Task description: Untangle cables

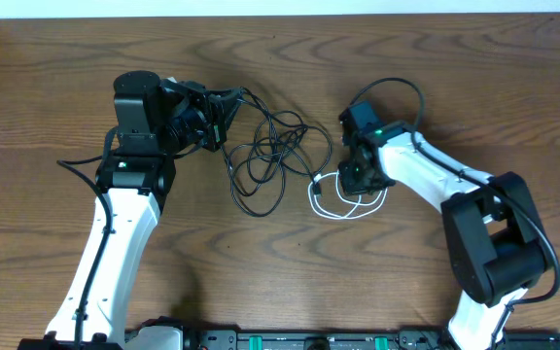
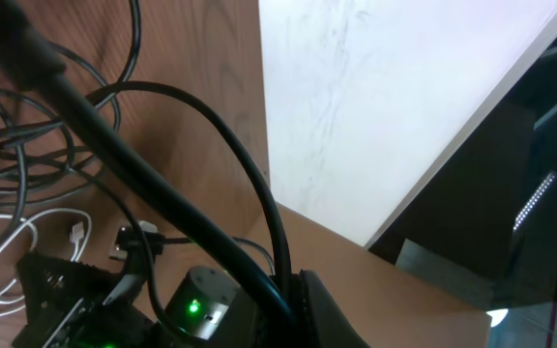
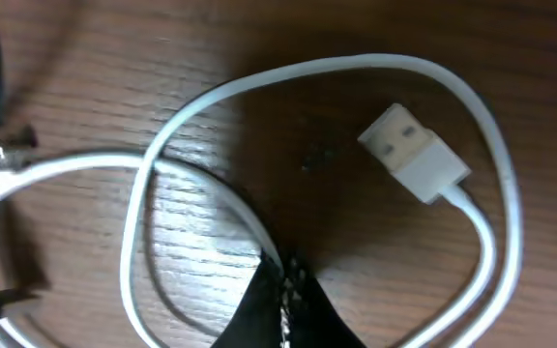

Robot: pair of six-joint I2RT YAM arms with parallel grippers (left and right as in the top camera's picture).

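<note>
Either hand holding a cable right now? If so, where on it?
Yes, the left hand seems to hold a black cable; cannot tell for the right. Right hand sits on the white cable, a fingertip on its loop, away from the plug. Left hand is at the edge of the black cables.

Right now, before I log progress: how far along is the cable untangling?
Done: the thin white USB cable looks mostly apart from the thin black cords. In hand: cannot tell for the right hand, at its loop; the left hand seems to hold a black cord at the tangle's edge. Left: those black cords are looped together in one pile.
</note>
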